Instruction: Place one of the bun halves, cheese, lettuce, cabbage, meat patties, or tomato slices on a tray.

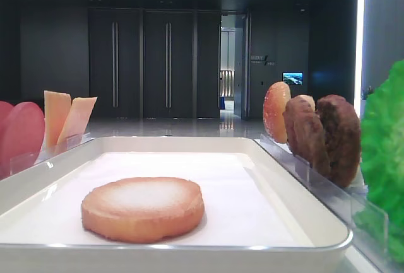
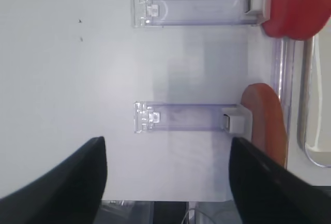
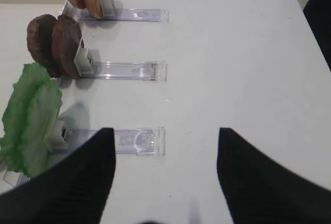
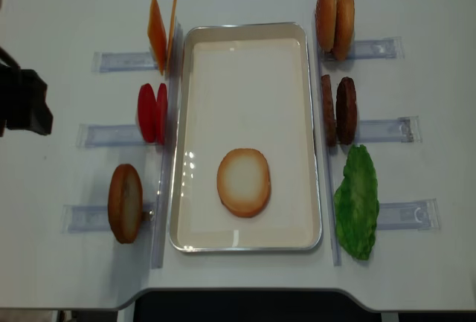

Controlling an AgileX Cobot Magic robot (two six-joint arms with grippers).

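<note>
A bun half (image 4: pixel 244 182) lies pale face up on the white tray (image 4: pixel 245 246), and in the low view it sits near the tray's front (image 1: pixel 142 209). Left of the tray stand cheese (image 4: pixel 160 32), tomato slices (image 4: pixel 152 112) and another bun half (image 4: pixel 125 203). To its right are two bun halves (image 4: pixel 335 21), meat patties (image 4: pixel 338 110) and lettuce (image 4: pixel 357 201). My left gripper (image 2: pixel 165 146) is open and empty over the table beside that left bun half (image 2: pixel 266 120). My right gripper (image 3: pixel 164 133) is open and empty, right of the lettuce (image 3: pixel 31 115).
Clear plastic holder rails (image 4: pixel 390 130) run outward from each food piece on both sides of the tray. The left arm's black body (image 4: pixel 22 102) shows at the table's left edge. The table's front edge (image 4: pixel 238 288) runs just below the tray.
</note>
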